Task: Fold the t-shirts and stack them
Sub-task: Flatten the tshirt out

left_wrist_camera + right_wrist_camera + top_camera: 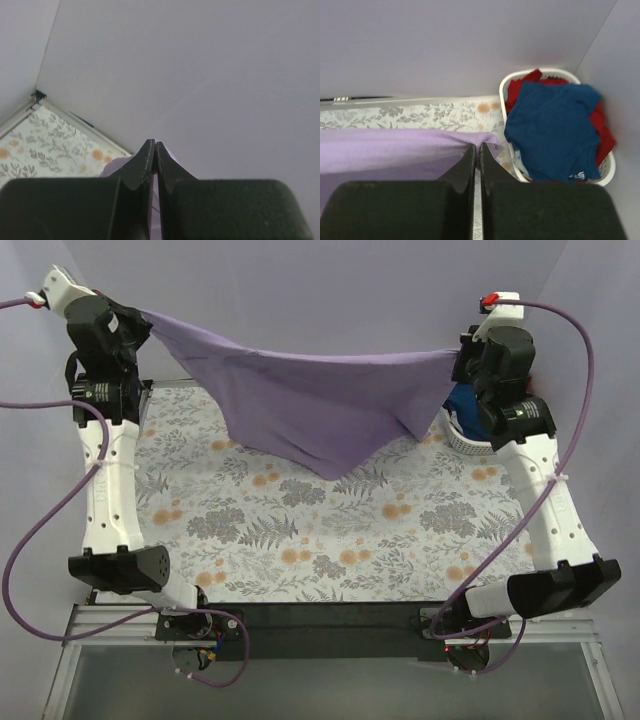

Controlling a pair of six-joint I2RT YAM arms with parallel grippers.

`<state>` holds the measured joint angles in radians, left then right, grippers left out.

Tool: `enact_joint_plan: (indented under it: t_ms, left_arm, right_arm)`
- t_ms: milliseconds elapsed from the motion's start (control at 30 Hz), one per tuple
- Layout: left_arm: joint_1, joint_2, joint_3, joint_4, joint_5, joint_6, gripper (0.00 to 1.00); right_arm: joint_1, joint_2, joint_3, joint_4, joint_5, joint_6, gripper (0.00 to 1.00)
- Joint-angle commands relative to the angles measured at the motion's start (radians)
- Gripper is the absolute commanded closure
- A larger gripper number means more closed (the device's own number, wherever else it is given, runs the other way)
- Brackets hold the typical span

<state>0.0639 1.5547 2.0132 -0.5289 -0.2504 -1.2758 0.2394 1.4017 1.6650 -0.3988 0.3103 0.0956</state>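
Two grips: both grippers are pinched closed on the lavender t-shirt [310,405], with the left gripper [143,316] at one end of its top edge and the right gripper [457,360] at the other.
Left jaws: pressed together, with only a sliver of lavender showing at the tips in the wrist view (a thin bite, so mind it).
Right jaws: together on a bunched corner of cloth, which runs off to that gripper's left.
Shirt position: strung in the air between your two tools, its top edge sagging a little. The body hangs to a point below them, toward the floral table [300,540]. I cannot tell whether that point touches.
Handling: I judge it light, limp and unable to hold a shape, so it will likely swing and crease if you move fast.
Where to hold: hems, seams or corners, where the layers bunch.
Waiting: the blue t-shirt [555,130] lies on the red t-shirt [517,90] in the white basket [607,169], beyond and to the right of the right gripper.
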Motion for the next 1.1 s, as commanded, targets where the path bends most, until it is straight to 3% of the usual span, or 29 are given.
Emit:
enact_joint_plan:
  t_ms: [0,333,467,733,967,1067]
  left_arm:
    - [0.010,-0.155,0.067,0.070,-0.075,0.101,1.00]
    - [0.010,-0.383,0.111,0.079,-0.049,0.278,1.00]
    - [-0.013,-0.429,0.137,0.078,-0.070,0.355,1.00]
    - [-0.049,-0.325,0.131,0.138,-0.034,0.447,1.00]
    - [-0.050,-0.121,-0.111,0.200,0.074,0.408,1.00]
    - [-0.049,-0.043,-0.290,0.291,0.094,0.386,1.00]
  right_arm:
    - [-0.005,-0.119,0.061,0.061,-0.004,-0.163,0.99]
    - [-0.006,-0.475,-0.034,0.071,-0.115,-0.270,0.99]
    - [-0.005,-0.541,-0.086,0.061,-0.152,-0.289,0.99]
    - [-0.005,-0.489,-0.145,0.046,-0.140,-0.290,0.99]
    - [-0.006,-0.360,-0.305,0.173,-0.122,-0.303,0.99]
    - [-0.008,-0.288,-0.414,0.250,-0.106,-0.304,0.99]
